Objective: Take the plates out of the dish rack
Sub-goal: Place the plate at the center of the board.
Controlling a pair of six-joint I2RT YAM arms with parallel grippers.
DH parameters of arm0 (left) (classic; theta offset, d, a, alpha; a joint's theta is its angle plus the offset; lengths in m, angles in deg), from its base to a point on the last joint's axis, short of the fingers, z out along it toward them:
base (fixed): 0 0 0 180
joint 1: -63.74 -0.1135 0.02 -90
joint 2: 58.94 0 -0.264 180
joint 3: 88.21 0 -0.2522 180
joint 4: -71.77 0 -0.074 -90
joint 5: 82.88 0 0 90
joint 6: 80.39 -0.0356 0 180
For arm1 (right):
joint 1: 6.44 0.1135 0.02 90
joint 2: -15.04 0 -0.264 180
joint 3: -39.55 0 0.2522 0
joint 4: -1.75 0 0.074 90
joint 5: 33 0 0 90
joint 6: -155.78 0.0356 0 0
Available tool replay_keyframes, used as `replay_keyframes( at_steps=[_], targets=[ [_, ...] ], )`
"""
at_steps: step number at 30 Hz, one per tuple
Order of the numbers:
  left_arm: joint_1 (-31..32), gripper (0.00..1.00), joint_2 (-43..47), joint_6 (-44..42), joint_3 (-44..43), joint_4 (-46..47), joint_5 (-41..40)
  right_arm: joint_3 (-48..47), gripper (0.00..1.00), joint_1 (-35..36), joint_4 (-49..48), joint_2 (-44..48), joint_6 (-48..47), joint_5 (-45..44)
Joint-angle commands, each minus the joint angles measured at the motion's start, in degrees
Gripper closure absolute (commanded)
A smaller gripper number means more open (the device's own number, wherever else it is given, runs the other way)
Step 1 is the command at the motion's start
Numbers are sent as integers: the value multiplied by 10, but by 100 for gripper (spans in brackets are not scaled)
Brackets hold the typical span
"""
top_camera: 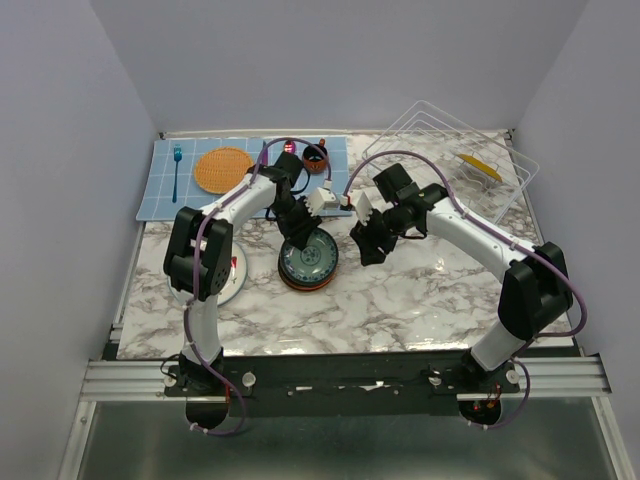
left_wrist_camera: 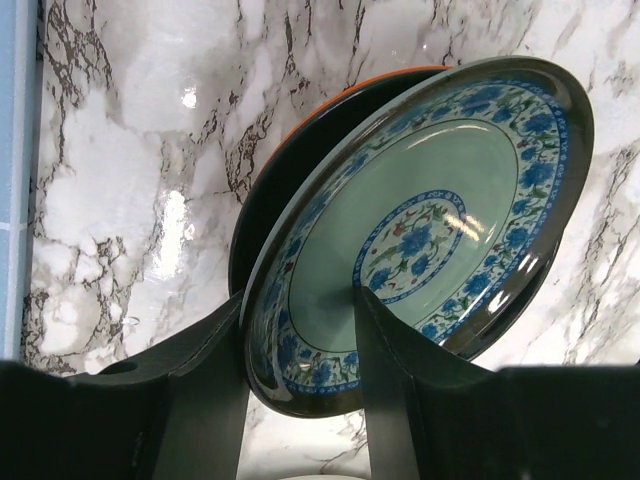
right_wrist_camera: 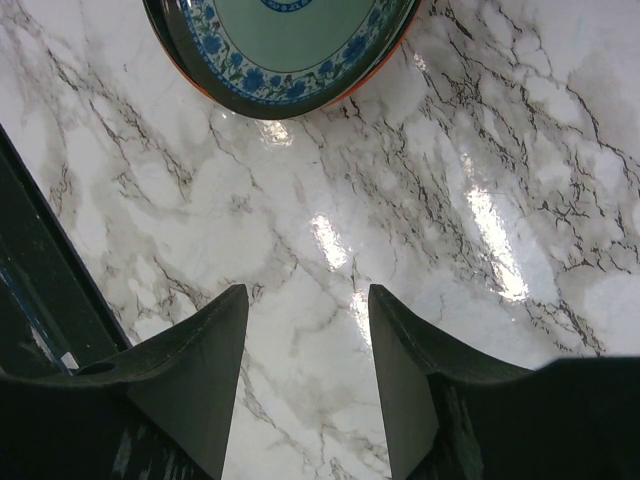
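One arm busy at the stack, one idle

Nearest me, a white-and-red plate [top_camera: 232,272] lies by the left arm's base. Mid-table, the left gripper [left_wrist_camera: 300,298] straddles the rim of the green floral plate [left_wrist_camera: 430,220] topping a black plate [left_wrist_camera: 280,190], stacked to save room, I judge. Whether it pinches or merely brackets that rim I cannot tell. The right gripper [right_wrist_camera: 308,290] hangs spread and empty over the marble table [right_wrist_camera: 480,150] beside them. Farthest back, the dish rack [top_camera: 450,125] holds a yellow plate [top_camera: 480,166], my likely next pick
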Motion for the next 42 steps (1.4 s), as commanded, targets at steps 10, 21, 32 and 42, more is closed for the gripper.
replay_keyframes(
  at_steps=[10, 21, 32, 42],
  targets=[
    [4, 47, -7, -25, 28, 37, -110, 11, 40, 6, -11, 14, 5, 2],
    [4, 44, 4, -28, 20, 27, -136, 8, 40, 5, -11, 8, 5, 10],
    [4, 35, 23, -21, 24, 28, -146, 15, 40, 5, -14, 8, 4, 12],
    [13, 34, 47, -13, 35, 22, -150, 17, 40, 6, -17, 5, 1, 14]
  ],
)
